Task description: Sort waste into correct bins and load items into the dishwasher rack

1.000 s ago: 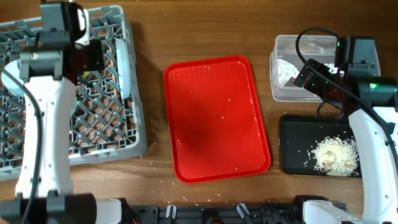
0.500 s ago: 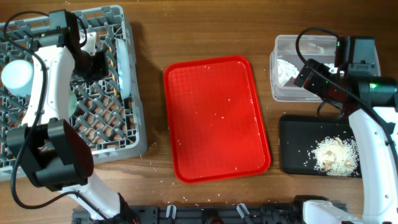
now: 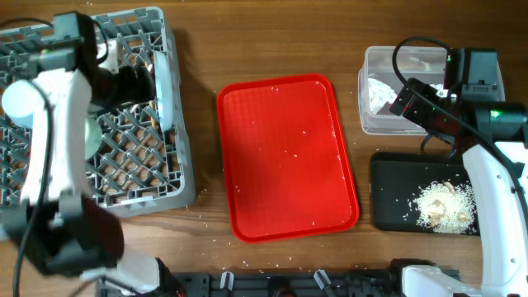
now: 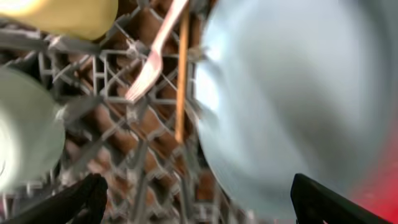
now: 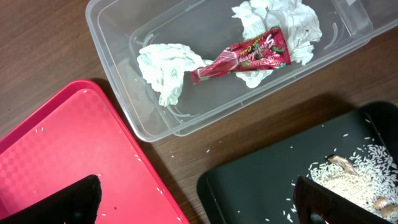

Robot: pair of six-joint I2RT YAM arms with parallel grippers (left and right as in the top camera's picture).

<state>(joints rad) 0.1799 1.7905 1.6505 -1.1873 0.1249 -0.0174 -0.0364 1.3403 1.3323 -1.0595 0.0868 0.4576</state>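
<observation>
In the half second since the previous overhead view, the left arm's white links have swung across the dishwasher rack (image 3: 177,194) at the far-left corner of the worktop. Its wrist stays over the rack's right side, and the right arm has not moved at all. The rack is a grey peg lattice. A pale cup (image 3: 18,101) sits at its left edge, and a second cup (image 3: 96,134) shows partly under the arm. The left gripper (image 4: 196,193) hangs over the pegs with its fingers (image 4: 74,198) spread wide and nothing between them. Its camera, which is blurred, shows a yellow cup (image 4: 68,12) at the top. Beside the cup, a white fork (image 4: 152,59) and a thin wooden chopstick (image 4: 181,74) lie close together on the lattice. Just to their right a white plate (image 4: 292,106) stands on edge. In the middle of the worktop lies the red serving tray (image 3: 285,157), bare except for a few stray grains. Near the far-right corner is the clear tub (image 5: 118,37). It holds crumpled white tissues (image 5: 165,62), and a red printed snack wrapper (image 5: 242,56) lies across them. Along the right edge, nearer the robot, the black tray (image 5: 261,186) carries a heap of beige rice scraps (image 3: 445,206). The right gripper (image 5: 193,199) hovers between the tub and the black tray, with its fingers parted and empty.
</observation>
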